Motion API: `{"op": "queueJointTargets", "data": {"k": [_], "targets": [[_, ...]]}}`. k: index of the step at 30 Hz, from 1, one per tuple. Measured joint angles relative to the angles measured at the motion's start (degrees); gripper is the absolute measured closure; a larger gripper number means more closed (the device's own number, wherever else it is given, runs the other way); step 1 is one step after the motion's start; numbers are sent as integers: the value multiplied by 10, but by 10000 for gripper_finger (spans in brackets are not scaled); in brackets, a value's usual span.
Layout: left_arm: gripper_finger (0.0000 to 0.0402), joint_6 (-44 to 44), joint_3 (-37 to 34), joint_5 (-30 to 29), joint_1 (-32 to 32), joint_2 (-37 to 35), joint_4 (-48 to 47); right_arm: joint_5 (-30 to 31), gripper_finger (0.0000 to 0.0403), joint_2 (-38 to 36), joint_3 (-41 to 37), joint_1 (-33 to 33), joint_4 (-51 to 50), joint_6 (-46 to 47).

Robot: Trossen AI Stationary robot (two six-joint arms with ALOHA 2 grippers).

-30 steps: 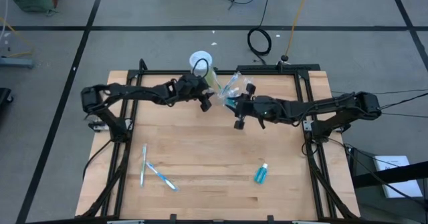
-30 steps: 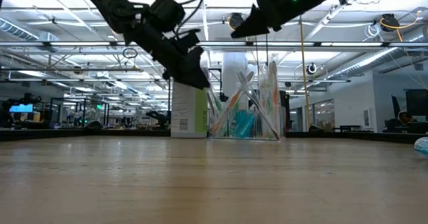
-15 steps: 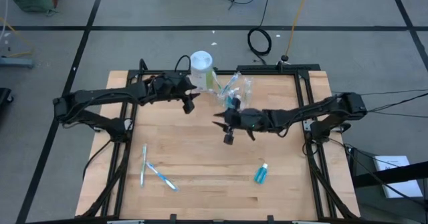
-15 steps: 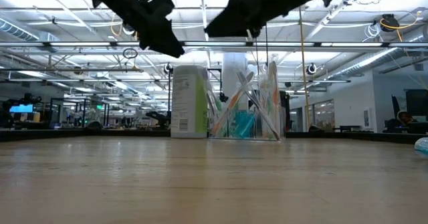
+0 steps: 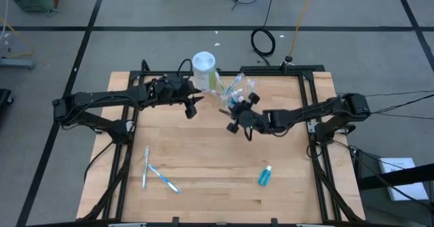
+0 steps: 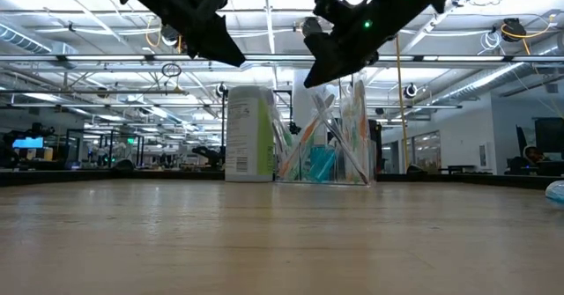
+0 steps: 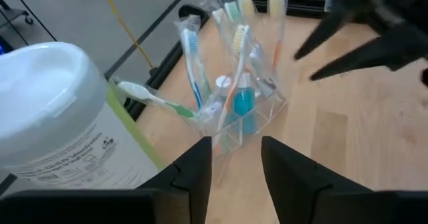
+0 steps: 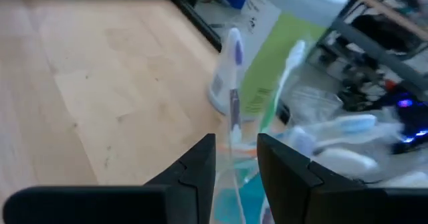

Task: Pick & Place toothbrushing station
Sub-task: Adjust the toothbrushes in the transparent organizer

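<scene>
A small clear plastic cup [image 5: 235, 90] stands at the table's far middle. Several toothbrushes [image 7: 190, 57] and a teal bottle stand in it. My left gripper [image 5: 192, 108] hovers open to the cup's left, raised above the table, with nothing between its fingers [image 7: 200, 164]. My right gripper [image 5: 235, 116] hangs open just on the near side of the cup, pointing at it, also holding nothing [image 8: 234, 164]. Two more toothbrushes [image 5: 154, 173] lie flat at the near left, and another teal bottle [image 5: 264, 176] lies at the near right.
A tall white-lidded wipes canister [image 5: 204, 68] with a green label stands directly left of the cup, close to my left gripper. The black frame rails [image 5: 308, 112] run along both table sides. Bare wood [image 5: 210, 159] lies between the cup and the loose items.
My left gripper has risen and drawn back toward the table's left edge, away from the canister and cup. My right gripper has swung toward the near edge and back again, sunk lower toward the cup, and rolled about its own line. The cup has stayed put.
</scene>
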Motion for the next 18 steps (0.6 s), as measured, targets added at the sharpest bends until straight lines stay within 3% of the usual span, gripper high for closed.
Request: {"op": "queueJointTargets", "data": {"k": [4, 9, 18], "targets": [[270, 0, 0, 0, 0, 0, 8, -74, 303, 5, 0, -40, 20, -18], [270, -1, 0, 0, 0, 0, 8, -27, 303, 16, 0, -65, 53, -76], [270, -2, 0, 0, 0, 0, 5, -29, 300, 1, 0, -97, 151, -194]]}}
